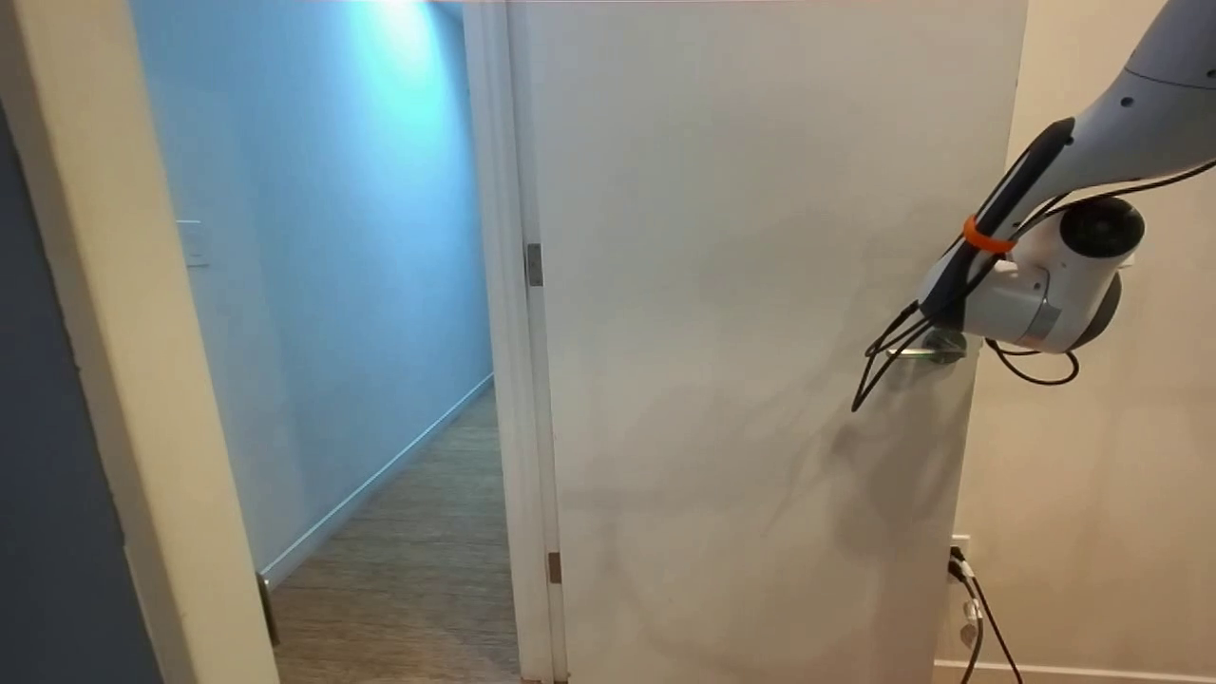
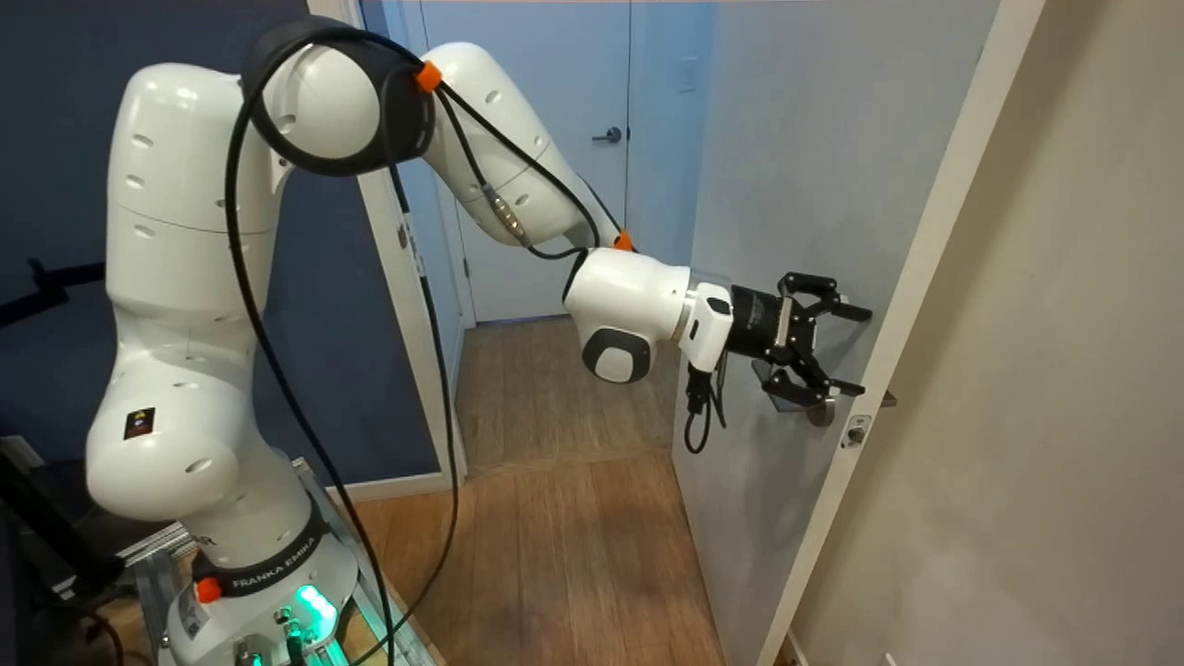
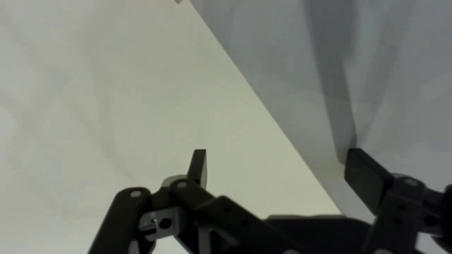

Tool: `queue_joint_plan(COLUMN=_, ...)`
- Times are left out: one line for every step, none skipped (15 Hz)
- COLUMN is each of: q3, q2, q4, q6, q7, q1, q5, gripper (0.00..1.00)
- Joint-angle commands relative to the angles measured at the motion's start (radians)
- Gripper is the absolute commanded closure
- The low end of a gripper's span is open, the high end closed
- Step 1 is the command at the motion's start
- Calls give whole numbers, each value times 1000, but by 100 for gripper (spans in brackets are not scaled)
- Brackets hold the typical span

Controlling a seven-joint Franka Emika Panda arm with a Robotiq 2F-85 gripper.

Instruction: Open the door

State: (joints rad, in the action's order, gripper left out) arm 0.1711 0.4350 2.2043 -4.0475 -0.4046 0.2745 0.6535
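Observation:
The tall white door [image 1: 741, 332] stands swung away from its doorway in both exterior views [image 2: 805, 185]. Its silver lever handle [image 1: 943, 346] is partly hidden behind my wrist and cables. In an exterior view the handle's round rose [image 2: 820, 413] shows just below the lower finger. My gripper [image 2: 866, 352] is open and empty, with its fingertips near the door's free edge. Whether a finger touches the door or handle, I cannot tell. In the wrist view the spread fingers [image 3: 277, 151] stand before a pale surface and a shadowed grey one. The handle does not show there.
The doorway leads to a hallway floor [image 1: 408, 532] with another white door [image 2: 546, 166] at its end. A cream wall [image 2: 1036, 370] stands close behind the door. Plugged-in cables [image 1: 969, 579] hang at the wall. The robot base [image 2: 259, 592] stands by the dark blue wall.

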Motion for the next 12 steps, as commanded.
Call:
queue_joint_plan(q3=-10, q2=16, q4=-38, q6=51, q7=-24, q1=18, q5=-1, gripper=0)
queue_joint_plan(q3=-19, q2=-9, q4=-13, q6=89, q7=-23, q1=17, q5=0, gripper=0)
queue_joint_plan(q3=-33, q2=-55, q4=40, q6=152, q7=-19, q1=12, q5=-8, gripper=0)
queue_joint_plan(q3=-42, q2=-84, q4=73, q6=201, q7=-14, q1=5, q5=-5, gripper=0)
queue_joint_plan(q3=-45, q2=-118, q4=114, q6=243, q7=7, q1=-14, q5=31, gripper=0)
queue_joint_plan(q3=-48, q2=-152, q4=156, q6=281, q7=21, q1=-32, q5=55, gripper=0)
queue_joint_plan(q3=-49, q2=-187, q4=196, q6=322, q7=28, q1=-49, q5=70, gripper=0)
queue_joint_plan(q3=-52, q2=-225, q4=233, q6=365, q7=29, q1=-65, q5=88, gripper=0)
queue_joint_plan(q3=-53, q2=-274, q4=278, q6=411, q7=33, q1=-82, q5=105, gripper=0)
queue_joint_plan(q3=-59, q2=-320, q4=312, q6=463, q7=62, q1=-97, q5=146, gripper=0)
queue_joint_plan(q3=-55, q2=-374, q4=353, q6=516, q7=89, q1=-119, q5=181, gripper=0)
queue_joint_plan(q3=-52, q2=-421, q4=388, q6=570, q7=118, q1=-137, q5=221, gripper=0)
